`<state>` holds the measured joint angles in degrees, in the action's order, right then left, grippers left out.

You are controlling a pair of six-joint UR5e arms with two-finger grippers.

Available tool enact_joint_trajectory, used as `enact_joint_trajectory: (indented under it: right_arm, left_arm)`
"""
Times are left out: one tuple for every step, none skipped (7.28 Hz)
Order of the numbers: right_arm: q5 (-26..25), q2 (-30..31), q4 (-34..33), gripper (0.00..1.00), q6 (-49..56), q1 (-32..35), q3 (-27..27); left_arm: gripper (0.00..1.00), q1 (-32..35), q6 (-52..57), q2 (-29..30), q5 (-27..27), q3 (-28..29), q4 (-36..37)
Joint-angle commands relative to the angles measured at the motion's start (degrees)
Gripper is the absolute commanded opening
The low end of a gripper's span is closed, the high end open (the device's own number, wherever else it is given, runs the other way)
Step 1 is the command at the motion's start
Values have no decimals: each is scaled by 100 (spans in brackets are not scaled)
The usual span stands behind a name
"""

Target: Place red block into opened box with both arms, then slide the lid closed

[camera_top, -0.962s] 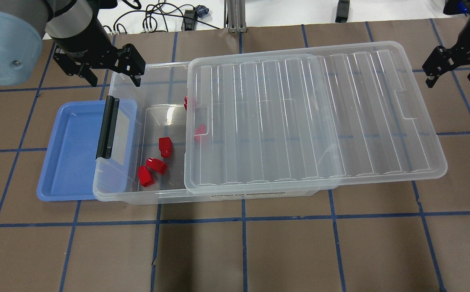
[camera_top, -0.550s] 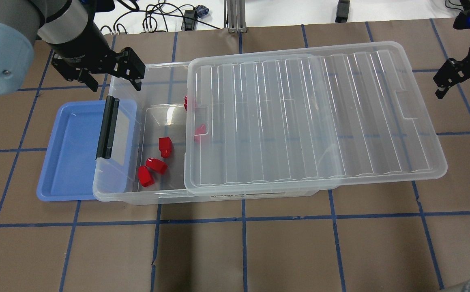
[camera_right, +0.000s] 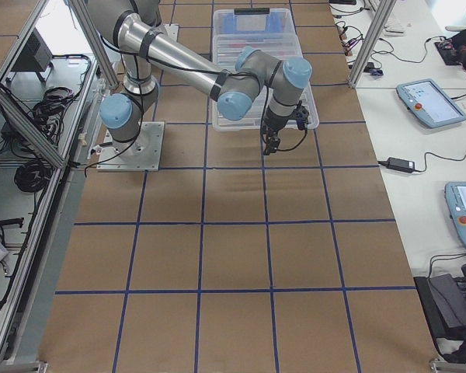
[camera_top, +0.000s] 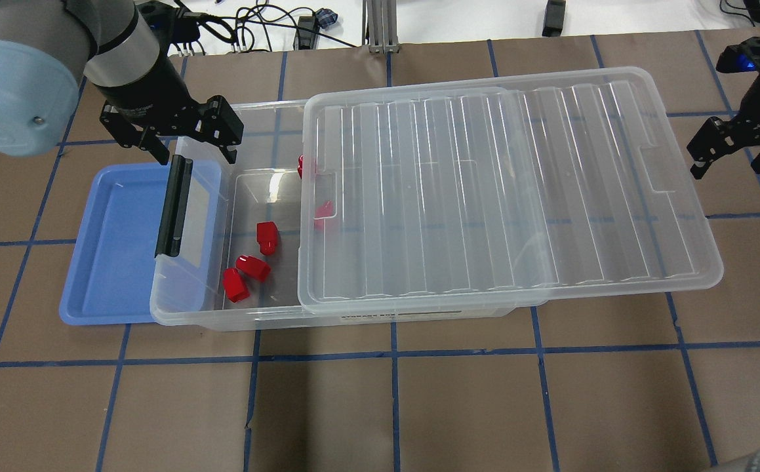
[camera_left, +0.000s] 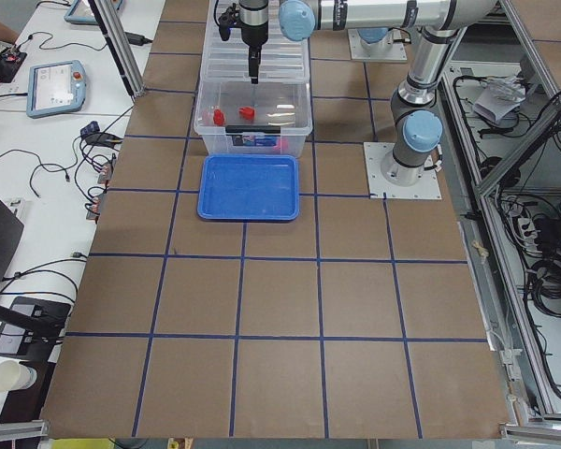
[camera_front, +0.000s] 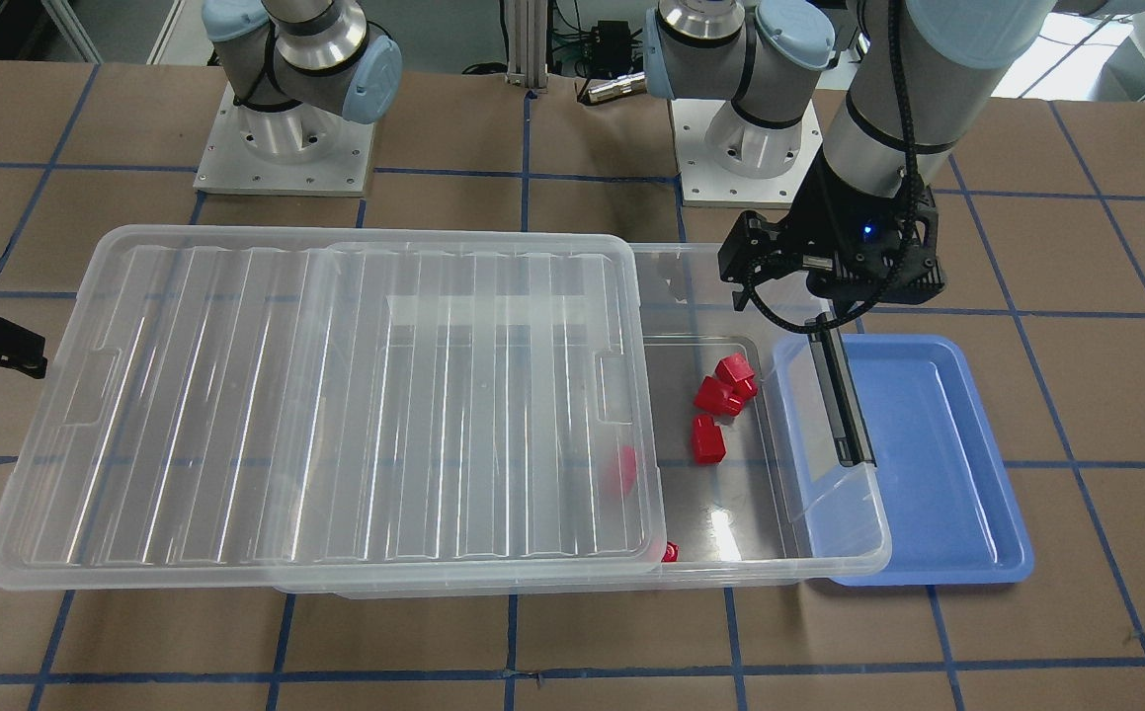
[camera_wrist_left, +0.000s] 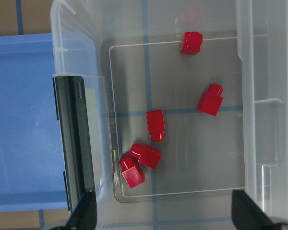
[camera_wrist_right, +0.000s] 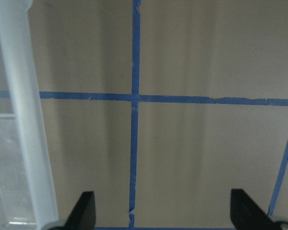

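Observation:
Several red blocks (camera_top: 267,237) (camera_wrist_left: 155,125) lie on the floor of the clear box (camera_top: 248,321), in its uncovered left end. One more shows through the lid's edge. The ribbed lid (camera_top: 504,190) covers the rest of the box and overhangs its right end. My left gripper (camera_top: 196,154) hangs open and empty over the box's back left corner, near the black bar (camera_top: 174,205); its fingertips (camera_wrist_left: 84,211) frame the blocks from above. My right gripper (camera_top: 728,167) is open and empty above the table, just right of the lid's right end, whose rim (camera_wrist_right: 24,120) shows beside it.
A shallow blue tray (camera_top: 114,242) lies against the box's left end, partly beneath it. Brown paper with blue tape lines (camera_top: 393,354) covers the table. Cables and a metal post (camera_top: 380,26) sit along the far edge.
My left gripper has come slightly nearer and rightward, still over the box's back left corner. My right gripper has dropped nearer, toward the lid's right end. Blocks, box and lid are unmoved.

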<state>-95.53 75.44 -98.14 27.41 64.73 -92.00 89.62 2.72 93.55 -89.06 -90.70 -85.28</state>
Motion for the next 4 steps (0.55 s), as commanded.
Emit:
enact_joint_trajectory:
  right_arm:
    - [17,23,-3,100,1,92,-72]
    - [17,40,-12,100,-8,232,-81]
    - [17,41,-12,100,-139,390,-81]
    - [26,58,-3,100,-227,470,-81]
  left_arm:
    - [100,3,-9,14,2,-9,-6]
    - [100,3,-9,14,2,-35,-6]
    - [100,3,-9,5,11,-97,-6]
    - [100,3,-9,-12,11,-97,3]
